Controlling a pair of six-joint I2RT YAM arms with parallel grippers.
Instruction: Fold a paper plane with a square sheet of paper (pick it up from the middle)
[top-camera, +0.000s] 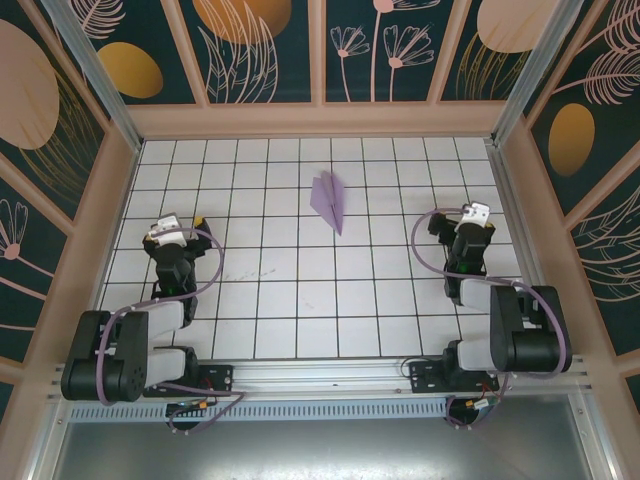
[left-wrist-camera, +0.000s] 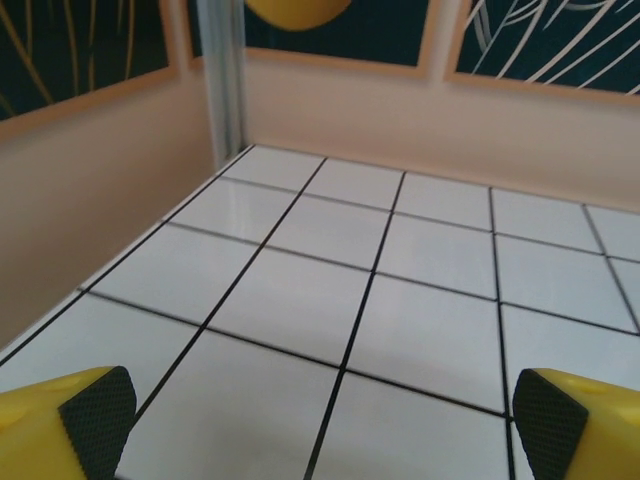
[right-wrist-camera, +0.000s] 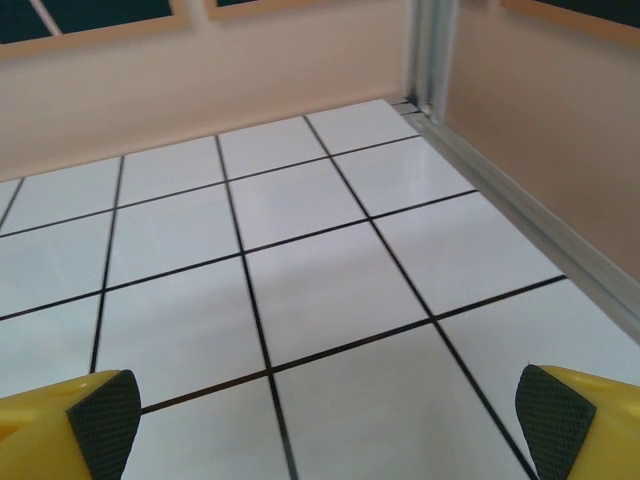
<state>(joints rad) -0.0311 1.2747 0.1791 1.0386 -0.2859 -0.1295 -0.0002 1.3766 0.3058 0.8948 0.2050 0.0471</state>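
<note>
Paper plane (top-camera: 330, 200) lies flat on the tiled table (top-camera: 300, 300), upper centre of the top view. It is a narrow lavender dart with its nose toward the lower right and a visible centre crease. Nothing touches it, and it sits well apart from both arms. The folding looks done, and it seems to have been set down mid-table, clear of either arm.

Left gripper (top-camera: 178, 226) is at mid-left of the top view, over bare tiles. Its jaws are spread wide: in the left wrist view the black pads (left-wrist-camera: 98, 410) sit at the two bottom corners with only tile between them, nothing held. That camera looks toward the far corner post and the wall, not toward the plane.

Right gripper (top-camera: 463, 216) is at mid-right of the top view and mirrors the left. Its jaws are also wide apart and empty, with the pad faces (right-wrist-camera: 103, 420) at the bottom corners of the right wrist view and tiles and the side rail beyond.

Both arms are folded back near their bases at the bottom of the top view, one on each side of the plane. I read this as a hands-off pose, with both arms still moving, that leaves the finished plane undisturbed and in clear sight of the overhead camera. Task looks complete or at its very end. Light paper, so any nearby sweep could shift it.
</note>
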